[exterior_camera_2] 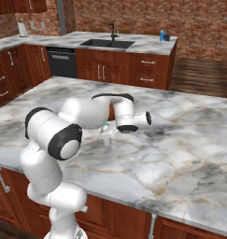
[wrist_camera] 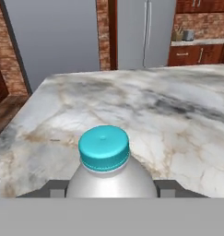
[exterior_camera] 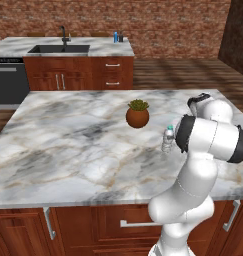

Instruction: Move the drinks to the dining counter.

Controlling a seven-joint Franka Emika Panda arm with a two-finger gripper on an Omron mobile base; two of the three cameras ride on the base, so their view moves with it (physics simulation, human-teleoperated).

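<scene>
The water bottle stands upright on the island bench, cap up, right between the fingers of the claw, which grips its body. The dining bench with its sink lies well beyond, across the floor.

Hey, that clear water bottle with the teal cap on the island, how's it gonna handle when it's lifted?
The water bottle looks like smooth clear plastic, so probably light and somewhat slippery. It is tall and narrow, standing upright on the island, so likely tippy if nudged. Between the fingers, thin walls may flex.
</scene>
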